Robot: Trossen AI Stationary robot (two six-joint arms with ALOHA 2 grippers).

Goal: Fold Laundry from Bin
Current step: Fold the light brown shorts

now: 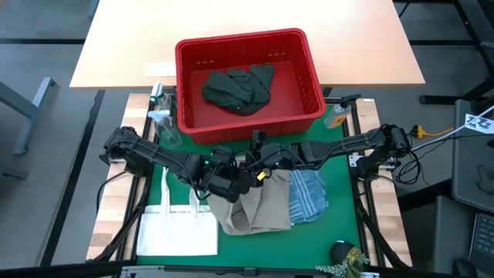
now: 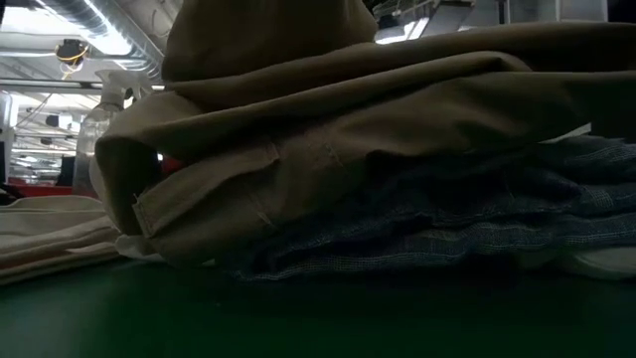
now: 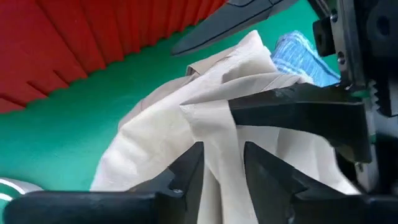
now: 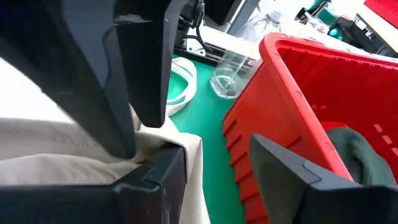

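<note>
The beige garment [image 1: 255, 210] is lying on the green bench [image 1: 343, 220], its long axis running front to back, partly overlapping the blue striped cloth [image 1: 307, 196] beside it. At its far edge the left gripper [image 1: 245, 184] is closing its jaws on a beige fold, while the right gripper [image 1: 260, 167] is hovering there, jaws parted. Beyond, the red bin [image 1: 309, 77] is holding a crumpled dark green garment [image 1: 238, 88].

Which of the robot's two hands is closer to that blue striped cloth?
The right gripper, some way left of the blue striped cloth at the beige garment's top edge. The left gripper sits only slightly farther off, right next to the right gripper.
</note>
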